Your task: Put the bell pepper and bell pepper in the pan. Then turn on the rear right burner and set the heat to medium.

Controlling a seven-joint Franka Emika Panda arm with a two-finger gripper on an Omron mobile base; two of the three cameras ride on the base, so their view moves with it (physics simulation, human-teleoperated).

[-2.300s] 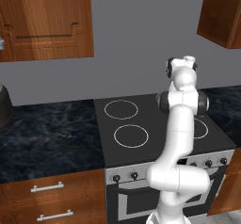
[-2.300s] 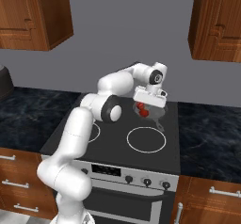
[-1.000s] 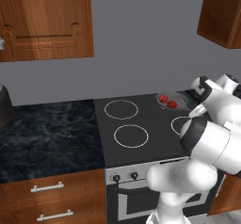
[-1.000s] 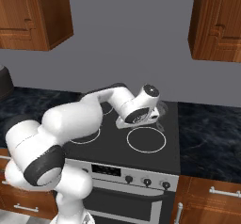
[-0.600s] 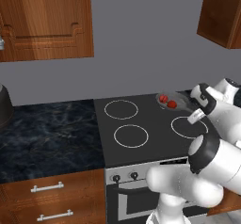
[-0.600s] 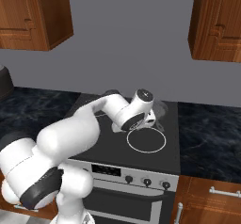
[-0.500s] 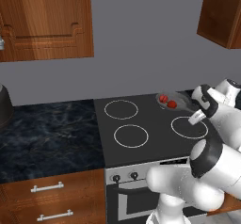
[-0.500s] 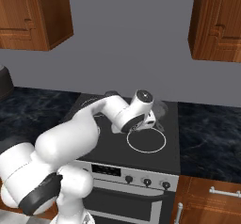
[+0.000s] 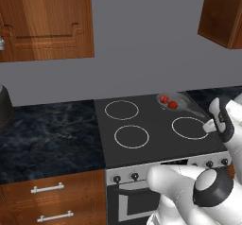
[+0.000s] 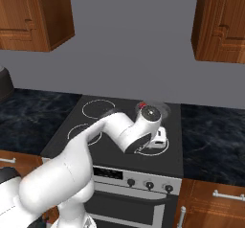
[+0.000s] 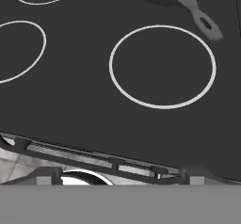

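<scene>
Arm folded low, big elbow bulk at bottom right of left base view, forearm bent back over right side of stove. In right base view arm sweeps from lower left up to frame centre, wrist hanging over front right ring.

Gripper [image 10: 160, 137] just above that ring; can't really tell jaw state from here, tips barely peek in hand view.

Pan [image 9: 182, 101] on rear right burner, handle toward lower right. Both peppers [image 9: 168, 102] inside pan, side by side.
</scene>
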